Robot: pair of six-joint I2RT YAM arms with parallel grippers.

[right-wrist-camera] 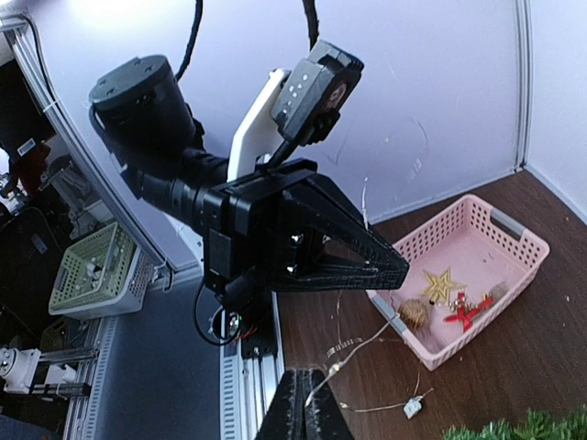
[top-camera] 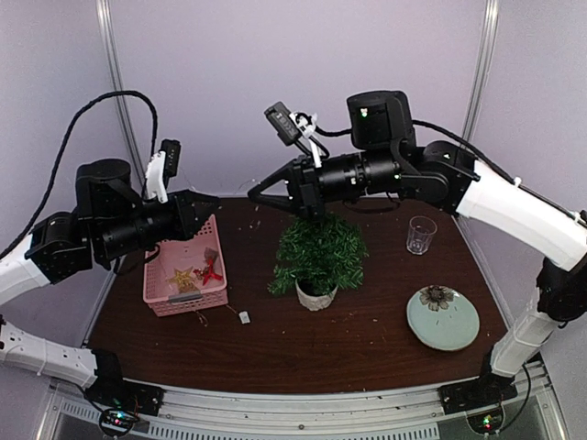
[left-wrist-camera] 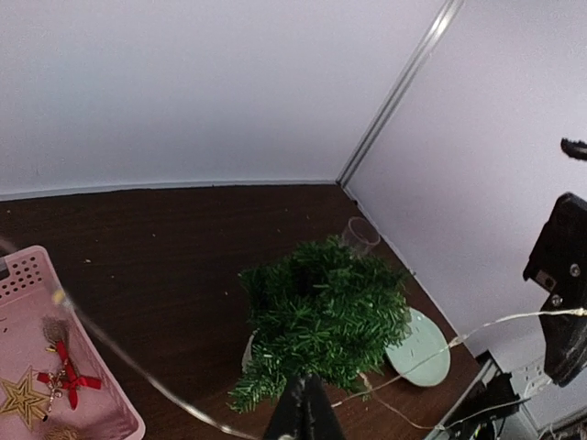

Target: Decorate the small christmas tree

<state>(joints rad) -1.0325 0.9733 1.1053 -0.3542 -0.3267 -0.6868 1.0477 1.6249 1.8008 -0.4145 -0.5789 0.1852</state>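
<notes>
A pink basket [top-camera: 183,275] of ornaments sits at the table's left; over it the left gripper [top-camera: 213,209] pinches a thin light wire [left-wrist-camera: 514,319] between closed fingers; the right gripper [top-camera: 251,191], fingers likewise pressed together, holds that wire; the small christmas tree [top-camera: 319,249] stands upright mid-table; a glass [top-camera: 421,234] and a plate [top-camera: 443,318] lie at the right.
</notes>
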